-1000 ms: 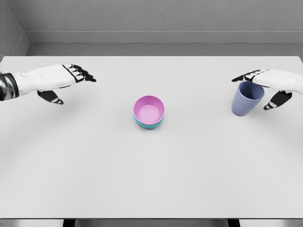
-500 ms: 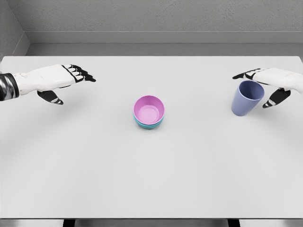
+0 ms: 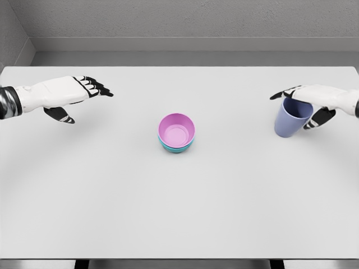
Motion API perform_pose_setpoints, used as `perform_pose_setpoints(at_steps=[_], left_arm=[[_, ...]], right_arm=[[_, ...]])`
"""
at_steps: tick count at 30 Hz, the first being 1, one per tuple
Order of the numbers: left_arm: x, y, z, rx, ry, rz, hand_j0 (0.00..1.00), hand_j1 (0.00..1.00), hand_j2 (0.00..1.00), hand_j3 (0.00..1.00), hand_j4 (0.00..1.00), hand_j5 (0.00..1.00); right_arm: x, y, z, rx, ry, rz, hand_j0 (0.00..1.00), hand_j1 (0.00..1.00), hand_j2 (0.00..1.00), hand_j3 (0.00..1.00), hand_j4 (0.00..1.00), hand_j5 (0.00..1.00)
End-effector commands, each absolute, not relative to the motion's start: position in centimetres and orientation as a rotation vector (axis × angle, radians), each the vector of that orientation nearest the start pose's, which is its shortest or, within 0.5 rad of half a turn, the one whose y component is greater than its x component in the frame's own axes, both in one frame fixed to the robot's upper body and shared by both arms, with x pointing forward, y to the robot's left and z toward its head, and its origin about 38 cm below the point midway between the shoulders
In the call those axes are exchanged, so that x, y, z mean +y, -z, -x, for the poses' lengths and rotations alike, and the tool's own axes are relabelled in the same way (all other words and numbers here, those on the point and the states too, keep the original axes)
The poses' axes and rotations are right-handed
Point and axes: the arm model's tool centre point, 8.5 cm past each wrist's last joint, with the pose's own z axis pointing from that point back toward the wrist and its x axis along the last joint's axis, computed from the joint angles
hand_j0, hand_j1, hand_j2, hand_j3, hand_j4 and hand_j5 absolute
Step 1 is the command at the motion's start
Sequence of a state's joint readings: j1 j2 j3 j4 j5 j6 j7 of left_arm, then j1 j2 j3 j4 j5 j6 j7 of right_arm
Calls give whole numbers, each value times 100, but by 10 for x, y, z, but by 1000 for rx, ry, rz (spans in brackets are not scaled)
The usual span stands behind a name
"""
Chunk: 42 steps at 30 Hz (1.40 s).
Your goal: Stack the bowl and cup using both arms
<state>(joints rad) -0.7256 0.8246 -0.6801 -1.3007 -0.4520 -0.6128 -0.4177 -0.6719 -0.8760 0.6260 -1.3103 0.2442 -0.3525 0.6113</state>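
A pink bowl (image 3: 176, 129) is nested in a teal bowl (image 3: 176, 148) at the middle of the white table (image 3: 179, 207). A lavender cup (image 3: 288, 122) stands upright at the right. My right hand (image 3: 293, 110) hovers at its rim: the fingers (image 3: 283, 93) reach over the far edge and the thumb (image 3: 314, 119) hangs beside the cup's right wall, spread and not clamped. My left hand (image 3: 90, 106) floats above the table at the far left, fingers stretched toward the centre and holding nothing.
A grey wall (image 3: 179, 22) rises behind the table's far edge. The table's front edge runs along the bottom of the view.
My right hand has slid a little to the left, so its fingers now reach further across the cup's rim and the thumb sits nearer the cup. Left arm, bowls and cup are unmoved.
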Motion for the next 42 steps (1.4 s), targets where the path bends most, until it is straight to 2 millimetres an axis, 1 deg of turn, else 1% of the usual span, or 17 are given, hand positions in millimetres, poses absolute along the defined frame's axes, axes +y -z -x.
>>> perform_pose_setpoints(at_steps=[1,4,15,22,26,32,35,37,39,42], left_arm=[[330,-216,-460,-1379,2043,-512,100,100,100,100,100,100],[330,-217,-459,-1377,2043,-513,100,100,100,100,100,100],[331,-217,-459,-1374,2046,-514,100,100,100,100,100,100],[331,-217,-459,-1376,2046,-511,100,100,100,100,100,100],[330,-217,-458,-1377,2047,-511,100,100,100,100,100,100],[330,-217,-459,-1378,2046,-512,100,100,100,100,100,100],[330,-217,-458,-1377,2047,-511,100,100,100,100,100,100],[331,-217,-458,-1377,2046,-513,100,100,100,100,100,100],[330,-217,-459,-1378,2046,-512,100,100,100,100,100,100],[331,-217,-458,-1377,2046,-513,100,100,100,100,100,100]], right_arm=[[-371,-209,-457,-1159,-1767,411,73,73,73,73,73,73],[-371,-210,-457,-1160,-1767,412,69,69,69,69,69,69],[-369,-217,-459,-1177,-1772,423,69,69,69,69,69,69],[-367,-228,-461,-1202,-1775,441,68,68,68,68,68,68],[-356,-238,-459,-1238,-1801,444,68,68,68,68,68,68],[-353,-250,-462,-1260,-1807,465,68,68,68,68,68,68],[-345,-260,-460,-1287,-1834,476,68,68,68,68,68,68],[-343,-262,-461,-1295,-1836,478,68,68,68,68,68,68],[-337,-270,-459,-1323,-1843,485,68,68,68,68,68,68],[-325,-276,-454,-1357,-1875,479,68,68,68,68,68,68]])
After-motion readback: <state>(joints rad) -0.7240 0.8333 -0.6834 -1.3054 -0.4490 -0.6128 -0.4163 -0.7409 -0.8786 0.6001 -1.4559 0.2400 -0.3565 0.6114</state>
